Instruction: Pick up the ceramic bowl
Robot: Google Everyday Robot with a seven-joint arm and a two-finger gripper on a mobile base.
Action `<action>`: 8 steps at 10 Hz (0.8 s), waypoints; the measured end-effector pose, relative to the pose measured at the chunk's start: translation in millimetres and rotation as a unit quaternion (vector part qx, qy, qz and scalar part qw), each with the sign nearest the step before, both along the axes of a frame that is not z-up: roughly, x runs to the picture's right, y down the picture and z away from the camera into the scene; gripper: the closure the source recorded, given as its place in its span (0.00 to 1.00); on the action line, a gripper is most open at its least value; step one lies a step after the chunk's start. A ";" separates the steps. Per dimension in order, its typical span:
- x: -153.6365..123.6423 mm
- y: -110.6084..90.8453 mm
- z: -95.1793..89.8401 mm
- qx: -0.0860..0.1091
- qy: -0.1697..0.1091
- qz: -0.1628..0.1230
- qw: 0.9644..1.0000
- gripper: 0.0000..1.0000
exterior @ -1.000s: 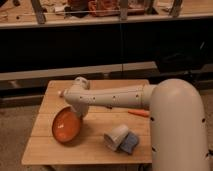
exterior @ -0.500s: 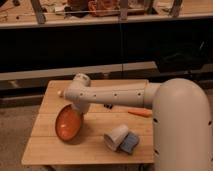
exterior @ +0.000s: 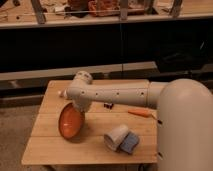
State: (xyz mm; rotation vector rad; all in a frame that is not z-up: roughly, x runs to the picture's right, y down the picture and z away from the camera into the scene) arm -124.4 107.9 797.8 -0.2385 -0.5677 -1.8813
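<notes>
A dim workshop with dark shelving sits behind a small wooden table (exterior: pixel 50 147). My arm reaches left across the table, and its gripper (exterior: pixel 74 102) meets the upper rim of the ceramic bowl (exterior: pixel 70 121). The bowl is tipped steeply on edge at the table's left side, apparently because I'm lifting it by that rim. The fingers are almost closed. A white cup (exterior: pixel 116 136) lies on its side to the right of the bowl.

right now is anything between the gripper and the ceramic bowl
Nothing visible. The ceramic bowl is already tipped up on edge over the wooden table, right under the arm's wrist. The gripper is at the bowl's upper rim, mostly hidden by the arm. The white cup lies off to the side.
</notes>
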 end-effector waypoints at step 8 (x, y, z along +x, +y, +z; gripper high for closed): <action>21.4 -10.1 -8.0 0.007 0.005 0.013 1.000 0.98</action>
